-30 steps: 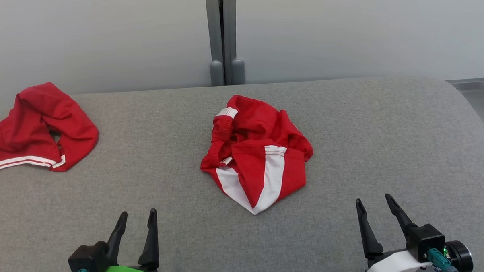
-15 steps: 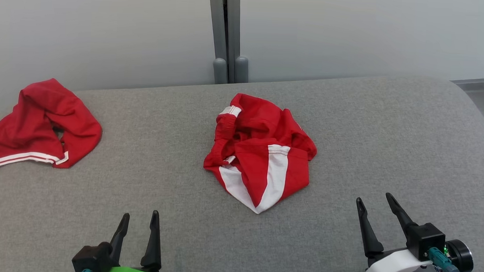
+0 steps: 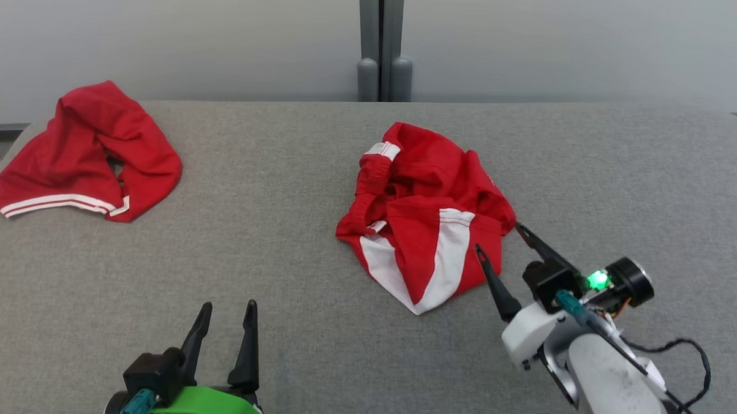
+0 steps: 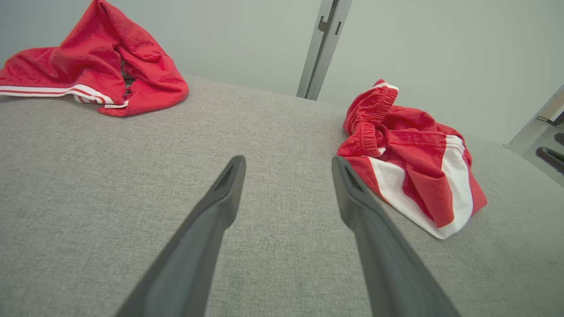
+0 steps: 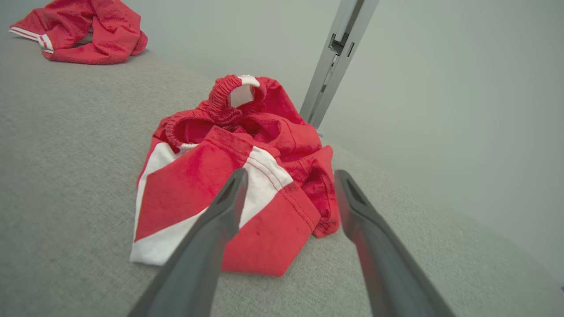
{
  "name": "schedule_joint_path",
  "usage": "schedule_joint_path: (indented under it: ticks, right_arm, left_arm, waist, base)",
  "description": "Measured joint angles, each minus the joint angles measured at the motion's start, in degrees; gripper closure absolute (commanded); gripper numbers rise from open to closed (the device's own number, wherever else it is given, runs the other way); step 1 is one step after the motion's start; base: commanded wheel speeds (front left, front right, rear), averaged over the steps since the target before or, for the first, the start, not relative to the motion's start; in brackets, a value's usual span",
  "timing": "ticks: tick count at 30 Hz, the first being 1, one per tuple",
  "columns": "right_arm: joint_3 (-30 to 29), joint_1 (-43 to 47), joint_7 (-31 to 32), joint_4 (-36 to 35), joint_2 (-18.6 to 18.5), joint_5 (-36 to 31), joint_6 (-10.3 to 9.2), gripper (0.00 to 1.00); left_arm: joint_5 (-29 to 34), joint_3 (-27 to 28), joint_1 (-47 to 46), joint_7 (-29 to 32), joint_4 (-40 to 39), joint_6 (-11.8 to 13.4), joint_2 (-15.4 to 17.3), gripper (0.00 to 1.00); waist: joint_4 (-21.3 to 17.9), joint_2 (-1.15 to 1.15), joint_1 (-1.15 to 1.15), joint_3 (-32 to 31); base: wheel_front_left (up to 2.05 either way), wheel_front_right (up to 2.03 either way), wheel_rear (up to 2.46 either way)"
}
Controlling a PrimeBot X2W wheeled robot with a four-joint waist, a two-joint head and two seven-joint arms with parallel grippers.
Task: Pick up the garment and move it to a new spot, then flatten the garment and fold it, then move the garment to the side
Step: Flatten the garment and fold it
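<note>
A crumpled red garment (image 3: pixel 426 215) with white panels and an elastic band lies mid-table; it also appears in the left wrist view (image 4: pixel 410 158) and the right wrist view (image 5: pixel 229 176). My right gripper (image 3: pixel 497 236) is open at its right lower edge, with the fingertips on either side of the red hem corner (image 5: pixel 291 176) and nothing gripped. Near the front edge, my left gripper (image 3: pixel 229 304) stands open over bare cloth, well left of that garment (image 4: pixel 286 160). A second red garment (image 3: pixel 88 154) with white-and-red striped trim lies at the far left.
The grey fabric table (image 3: pixel 281 241) ends at a pale wall with a grey post (image 3: pixel 383 42) behind the middle. The second garment shows at the upper left of both wrist views (image 4: pixel 97 66) (image 5: pixel 83 31). A black cable (image 3: pixel 688 365) trails from my right wrist.
My right arm has reached forward and left, bringing its open fingers to the middle garment's right edge. The head view has shifted left. The left gripper and both garments stayed put.
</note>
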Motion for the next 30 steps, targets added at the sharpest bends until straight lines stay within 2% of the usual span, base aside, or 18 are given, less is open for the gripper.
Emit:
schedule_joint_path:
  ticks: [8,15,16,17,18,19,20,22,23,30]
  right_arm:
    - [10.46,-16.4,0.77,18.93,-4.01,4.7,0.01,0.0]
    - [18.3,-23.27,1.94,28.74,-5.17,10.14,0.0,0.0]
    - [19.14,-23.79,1.97,29.55,-5.16,10.91,0.0,0.04]
    - [20.05,-24.22,2.24,30.41,-5.03,11.85,0.0,0.15]
    - [21.04,-24.55,2.31,31.16,-4.9,12.89,0.01,0.29]
    - [21.94,-24.9,2.3,31.78,-4.82,13.8,0.01,0.53]
    - [22.6,-25.11,2.29,32.09,-4.82,14.36,0.01,0.63]
    - [24.18,-25.55,2.23,32.66,-4.65,15.88,0.01,0.96]
    - [24.77,-25.69,2.03,32.71,-4.49,16.62,0.0,1.0]
    - [24.48,-27.2,0.66,30.77,-3.46,22.95,0.0,1.0]
  left_arm:
    - [-1.33,-2.0,-2.19,0.0,-0.25,0.93,-0.01,0.0]
    - [-2.37,-2.98,-3.44,-0.01,-0.42,1.61,-0.01,0.0]
    - [-2.38,-3.01,-3.53,-0.01,-0.43,1.65,-0.01,0.0]
    - [-2.42,-3.03,-3.55,0.0,-0.45,1.79,-0.01,0.0]
    - [-2.48,-3.0,-3.55,0.0,-0.46,1.81,-0.01,0.0]
    - [-2.48,-2.96,-3.55,0.0,-0.47,1.87,-0.01,0.0]
    - [-2.48,-2.94,-3.55,-0.01,-0.47,1.88,-0.01,0.0]
    - [-2.48,-2.81,-3.55,0.0,-0.46,2.05,-0.01,0.0]
    - [-2.48,-2.81,-3.55,0.0,-0.46,2.05,-0.01,0.0]
    - [-1.74,-2.43,-3.35,0.0,-0.53,2.08,-0.02,0.0]
  waist:
    - [3.91,0.0,0.0,3.34]
    - [6.87,0.0,0.0,5.97]
    - [7.17,0.0,0.0,6.24]
    - [7.47,0.0,0.0,6.53]
    - [7.71,0.0,0.0,6.82]
    - [7.87,0.0,0.0,7.05]
    - [7.95,0.0,0.0,7.19]
    - [7.85,0.0,0.0,7.23]
    - [7.72,0.0,0.0,7.2]
    - [5.66,0.0,0.0,6.18]
  base:
    - [0.0,0.0,0.0]
    - [0.0,0.0,0.0]
    - [0.0,0.0,0.0]
    - [0.0,0.0,0.0]
    - [0.0,0.0,0.0]
    - [0.0,0.0,0.0]
    - [0.0,0.0,0.0]
    - [0.0,0.0,0.0]
    - [0.0,0.0,0.0]
    - [0.0,0.0,0.0]
